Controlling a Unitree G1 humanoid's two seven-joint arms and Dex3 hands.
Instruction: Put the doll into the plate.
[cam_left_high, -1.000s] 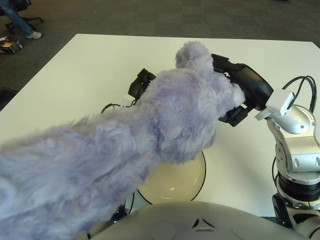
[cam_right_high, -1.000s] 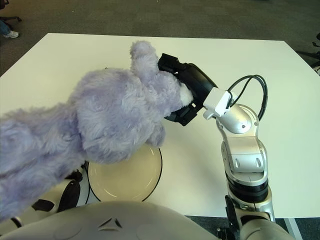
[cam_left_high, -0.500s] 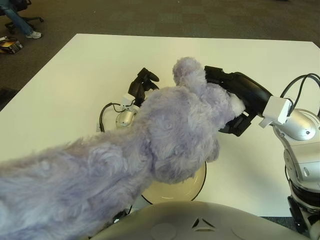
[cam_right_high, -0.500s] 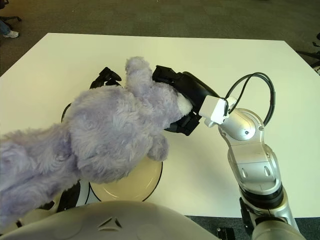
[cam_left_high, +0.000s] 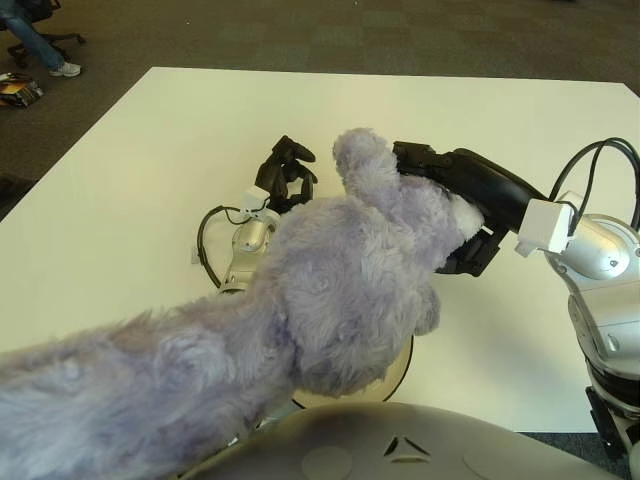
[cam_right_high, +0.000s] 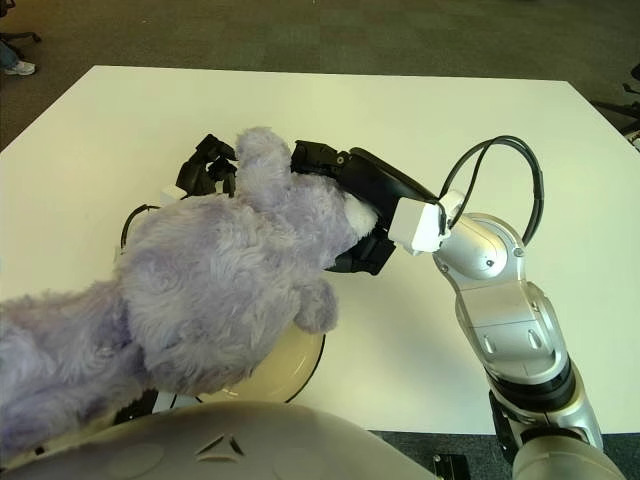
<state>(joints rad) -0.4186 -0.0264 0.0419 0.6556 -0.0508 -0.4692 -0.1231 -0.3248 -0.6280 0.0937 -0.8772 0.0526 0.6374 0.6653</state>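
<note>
A large fluffy lavender doll (cam_right_high: 230, 290) fills the near left of both views, stretched from the lower left corner up to the table's middle. My right hand (cam_right_high: 345, 205) is shut on the doll's upper end, black fingers wrapped over its fur. The doll hangs over a cream plate with a dark rim (cam_right_high: 290, 370), which shows only in part under it. My left hand (cam_left_high: 285, 170) shows behind the doll, left of the right hand, fingers curled with nothing seen in them.
The white table (cam_right_high: 480, 130) spreads around the plate, with bare surface at the back and right. A black cable (cam_left_high: 205, 245) loops by my left wrist. Dark carpet and an office chair (cam_left_high: 40, 25) lie beyond the far edge.
My right hand has carried the doll's upper end leftward and lower, toward the plate. The doll now covers more of the plate, and my left hand shows more fully behind it.
</note>
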